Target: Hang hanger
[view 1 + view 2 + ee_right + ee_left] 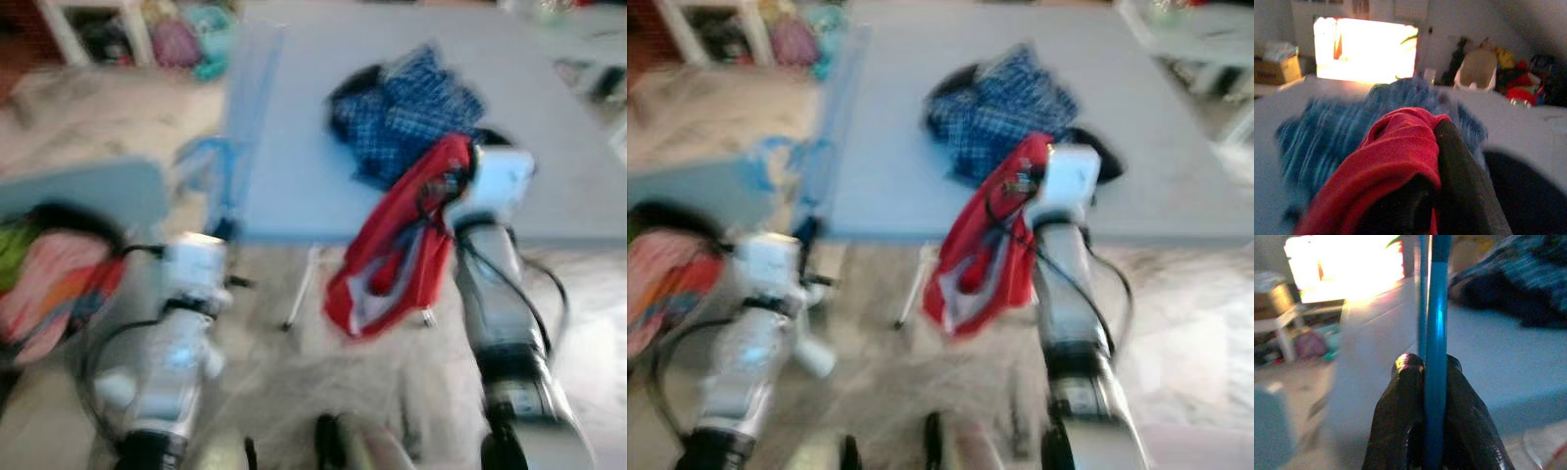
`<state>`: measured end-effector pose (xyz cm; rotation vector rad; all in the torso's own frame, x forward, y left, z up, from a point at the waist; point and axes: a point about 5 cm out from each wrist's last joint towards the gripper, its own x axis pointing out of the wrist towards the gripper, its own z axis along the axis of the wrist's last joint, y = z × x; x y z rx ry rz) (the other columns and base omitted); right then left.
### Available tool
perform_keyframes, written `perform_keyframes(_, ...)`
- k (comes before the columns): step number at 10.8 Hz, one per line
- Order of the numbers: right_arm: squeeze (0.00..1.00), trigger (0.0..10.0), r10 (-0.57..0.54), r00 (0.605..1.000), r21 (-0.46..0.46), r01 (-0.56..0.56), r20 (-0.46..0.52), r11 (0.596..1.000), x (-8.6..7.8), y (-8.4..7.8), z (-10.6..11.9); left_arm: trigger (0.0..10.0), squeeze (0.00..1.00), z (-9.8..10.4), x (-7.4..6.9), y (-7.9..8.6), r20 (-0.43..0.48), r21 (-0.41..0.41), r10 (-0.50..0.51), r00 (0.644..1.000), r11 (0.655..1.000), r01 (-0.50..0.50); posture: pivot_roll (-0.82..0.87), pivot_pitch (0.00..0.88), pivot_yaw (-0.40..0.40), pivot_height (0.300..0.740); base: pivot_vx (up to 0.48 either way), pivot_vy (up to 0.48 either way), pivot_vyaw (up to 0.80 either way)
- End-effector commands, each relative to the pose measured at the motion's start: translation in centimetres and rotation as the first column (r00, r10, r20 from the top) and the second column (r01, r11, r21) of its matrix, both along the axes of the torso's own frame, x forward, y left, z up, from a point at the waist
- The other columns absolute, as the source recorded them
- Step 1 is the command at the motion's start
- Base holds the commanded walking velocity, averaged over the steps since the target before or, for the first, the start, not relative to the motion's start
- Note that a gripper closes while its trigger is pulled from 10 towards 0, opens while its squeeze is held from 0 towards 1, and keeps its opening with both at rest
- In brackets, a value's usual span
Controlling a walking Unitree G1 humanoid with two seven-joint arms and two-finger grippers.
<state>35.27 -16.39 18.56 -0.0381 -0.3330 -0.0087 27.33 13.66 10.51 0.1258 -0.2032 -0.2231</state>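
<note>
The left gripper's [1425, 382] fingers clench a blue hanger [1436, 333] rising beside the table's [294, 186] left edge. The right gripper [1425, 161] grasps a red garment [392, 245] draping over the near edge, beside a blue checked garment [407, 108].

Worktop left half: bare grey worktop [294, 147], open to a reach.
Worktop middle: blue checked cloth [407, 108] heaped there, blocking a flat approach.
Front edge: red garment [392, 255] drapes over it beside the right end effector [1442, 147], crowding that side.
Left side: blue hanger [1436, 357] stands upright in the left end effector [1427, 369], near the worktop's corner.
Floor left: what seems a clothes pile [49, 284]; blurred.
</note>
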Motion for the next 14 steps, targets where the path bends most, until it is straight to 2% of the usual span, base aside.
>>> perform_keyframes(1, 0.00, 10.0, 0.026, 0.993, 0.006, -0.027, 0.119, 1.000, 1.3, 1.6, 3.5, 10.0, 0.00, 0.3, 0.0, 0.7, 0.017, 0.022, 0.015, 1.000, 1.000, -0.016, 0.02, 0.145, -0.052, 0.740, 0.480, 0.000, 0.00)
perform_keyframes(2, 0.00, 10.0, 0.055, 0.979, 0.032, -0.062, 0.194, 0.998, 3.0, 2.4, 7.5, 10.0, 0.00, 0.4, 0.2, 0.6, 0.021, 0.020, 0.015, 1.000, 1.000, -0.015, 0.03, 0.141, -0.055, 0.740, 0.480, 0.000, 0.00)
perform_keyframes(3, 0.00, 10.0, 0.090, 0.954, 0.046, -0.107, 0.286, 0.993, 4.1, 2.6, 12.5, 10.0, 0.00, 0.6, 0.3, 0.7, 0.031, 0.018, 0.026, 0.999, 0.999, -0.027, 0.04, 0.133, -0.067, 0.740, 0.480, 0.000, 0.00)
perform_keyframes(4, 0.00, 10.0, 0.102, 0.920, 0.040, -0.126, 0.378, 0.991, 4.2, 2.8, 16.7, 10.0, 0.00, 0.5, 0.3, 0.8, 0.033, 0.022, 0.041, 0.999, 0.999, -0.041, 0.04, 0.127, -0.079, 0.740, 0.480, 0.000, 0.00)
perform_keyframes(5, 0.00, 10.0, 0.094, 0.870, 0.073, -0.148, 0.484, 0.986, 3.6, 2.8, 21.2, 10.0, 0.00, 0.4, 0.3, 0.8, 0.034, 0.015, 0.052, 0.998, 0.999, -0.052, 0.05, 0.124, -0.087, 0.740, 0.480, 0.000, 0.00)
perform_keyframes(6, 0.00, 10.0, 0.075, 0.825, 0.079, -0.143, 0.560, 0.987, 2.9, 2.7, 23.6, 10.0, 0.00, 0.5, 0.3, 0.6, 0.039, 0.011, 0.061, 0.997, 0.998, -0.062, 0.06, 0.123, -0.096, 0.740, 0.364, 0.000, 0.00)
perform_keyframes(7, 0.00, 10.0, 0.066, 0.803, 0.063, -0.127, 0.592, 0.990, 2.7, 2.7, 23.9, 10.0, 0.00, 0.4, 0.1, 0.6, 0.038, 0.019, 0.096, 0.995, 0.995, -0.097, 0.06, 0.123, -0.098, 0.740, 0.000, 0.000, 0.00)
perform_keyframes(9, 0.00, 10.0, 0.100, 0.950, 0.058, -0.122, 0.297, 0.991, 5.4, 3.6, 13.8, 10.0, 0.00, 0.2, -0.1, 0.7, 0.044, 0.039, 0.110, 0.993, 0.993, -0.112, 0.06, 0.125, -0.098, 0.740, 0.000, 0.000, 0.00)
perform_keyframes(10, 0.00, 10.0, 0.102, 0.995, 0.013, -0.102, 0.022, 0.995, 5.9, 3.8, 6.4, 10.0, 0.00, 0.2, 0.2, 0.8, 0.044, 0.041, 0.115, 0.992, 0.992, -0.117, 0.05, 0.127, -0.096, 0.740, 0.000, 0.000, 0.00)
perform_keyframes(11, 0.00, 10.0, 0.114, 0.989, -0.013, -0.116, -0.092, 0.993, 5.5, 3.9, 2.9, 10.0, 0.00, 0.3, 0.3, 0.8, 0.046, 0.042, 0.115, 0.992, 0.992, -0.117, 0.05, 0.129, -0.092, 0.740, 0.000, 0.000, 0.00)
perform_keyframes(12, 0.00, 10.0, 0.150, 0.949, -0.082, -0.178, -0.276, 0.981, 4.4, 4.1, -2.1, 10.0, 0.00, 0.4, 0.3, 0.6, 0.047, 0.045, 0.114, 0.992, 0.992, -0.116, 0.04, 0.132, -0.088, 0.740, 0.000, 0.000, 0.00)
perform_keyframes(13, 0.00, 10.0, 0.181, 0.907, -0.082, -0.228, -0.380, 0.970, 3.6, 3.9, -4.5, 10.0, 0.00, 0.2, 0.3, 0.4, 0.044, 0.045, 0.107, 0.993, 0.993, -0.109, 0.04, 0.132, -0.085, 0.740, 0.000, 0.000, 0.00)
perform_keyframes(14, 0.00, 10.0, 0.190, 0.890, -0.084, -0.246, -0.413, 0.966, 3.4, 3.7, -5.2, 10.0, 0.00, 0.2, 0.3, 0.3, 0.043, 0.045, 0.104, 0.994, 0.993, -0.106, 0.03, 0.132, -0.082, 0.740, 0.000, 0.000, 0.00)
